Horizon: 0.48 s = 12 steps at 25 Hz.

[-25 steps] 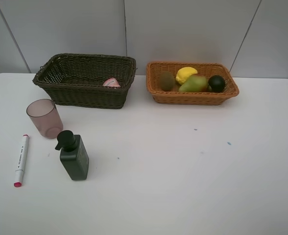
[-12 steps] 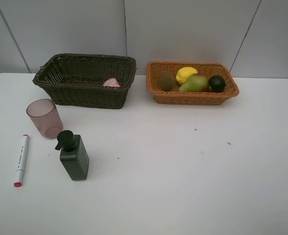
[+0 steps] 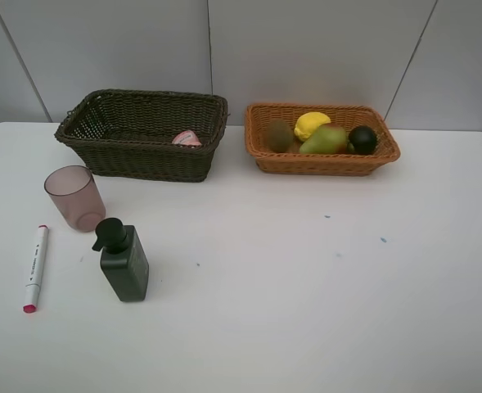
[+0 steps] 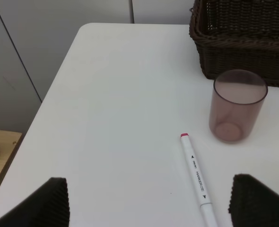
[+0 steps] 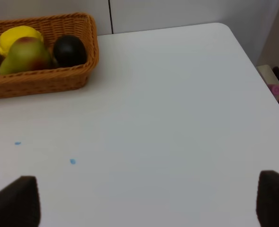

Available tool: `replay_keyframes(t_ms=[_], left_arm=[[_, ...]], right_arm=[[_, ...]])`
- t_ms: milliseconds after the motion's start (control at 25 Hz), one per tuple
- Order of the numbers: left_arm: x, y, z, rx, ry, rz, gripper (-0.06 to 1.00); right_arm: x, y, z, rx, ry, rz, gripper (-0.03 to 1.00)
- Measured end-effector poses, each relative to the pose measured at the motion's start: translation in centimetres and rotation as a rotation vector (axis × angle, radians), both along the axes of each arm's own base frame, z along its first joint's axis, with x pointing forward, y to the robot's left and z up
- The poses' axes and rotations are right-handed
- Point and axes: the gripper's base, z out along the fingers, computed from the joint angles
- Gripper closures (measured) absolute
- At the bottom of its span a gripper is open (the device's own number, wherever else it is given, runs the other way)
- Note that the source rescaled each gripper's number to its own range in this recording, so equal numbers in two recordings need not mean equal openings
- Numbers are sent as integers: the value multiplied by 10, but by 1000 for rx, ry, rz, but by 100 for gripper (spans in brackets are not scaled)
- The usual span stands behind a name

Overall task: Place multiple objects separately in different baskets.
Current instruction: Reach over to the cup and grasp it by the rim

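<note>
The orange-tan basket (image 3: 322,161) at the back right holds the lemon (image 3: 312,124), kiwi (image 3: 279,135), pear (image 3: 324,141) and dark green fruit (image 3: 362,139). The pink and white item lies in the dark brown basket (image 3: 142,164). On the table's left stand the mauve cup (image 3: 75,198) and the dark pump bottle (image 3: 123,260), with the marker (image 3: 35,267) lying beside them. My left gripper (image 4: 151,208) is open above the table near the marker (image 4: 197,177) and cup (image 4: 236,106). My right gripper (image 5: 146,203) is open over bare table, away from the orange-tan basket (image 5: 44,78). Neither arm shows in the exterior view.
The white table (image 3: 306,278) ends at a left edge (image 4: 44,99) close to my left gripper and a right edge (image 5: 257,66) close to my right one. A grey panelled wall (image 3: 306,49) stands behind the baskets.
</note>
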Motion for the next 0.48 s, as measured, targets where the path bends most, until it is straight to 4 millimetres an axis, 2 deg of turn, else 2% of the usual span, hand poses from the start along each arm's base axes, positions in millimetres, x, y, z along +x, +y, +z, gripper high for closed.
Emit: replay_keyframes(t_ms=[480], left_arm=[[0,0,0,4,0,4,5]], right_arm=[[0,0,0,0,0,0,-3]])
